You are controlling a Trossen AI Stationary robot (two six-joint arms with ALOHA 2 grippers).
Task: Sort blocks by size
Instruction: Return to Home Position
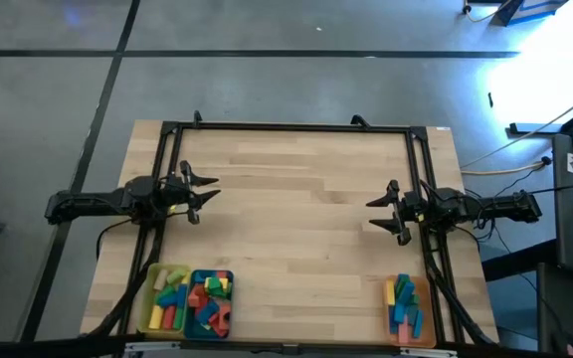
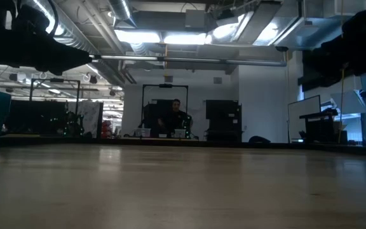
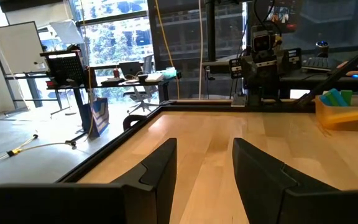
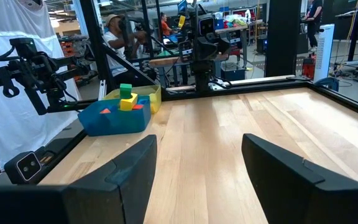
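Blocks [image 1: 172,298] in blue, green, red and yellow lie heaped in yellow tray [image 1: 145,303], teal tray [image 1: 212,271] and orange tray [image 1: 431,316] along the table's [image 1: 296,199] near edge; left gripper [image 1: 209,199] and right gripper [image 1: 378,214] hover mid-table, fingers spread, holding nothing.

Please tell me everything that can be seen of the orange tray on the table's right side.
The orange tray is a shallow rectangular bin, plastic by its look, lying level on the wooden table near the table corner at the high view's lower right. It holds a heap of blocks, mostly blue, with yellow and green; some rise above its wall. The right pincer and the left pincer, both open, hang away from it.
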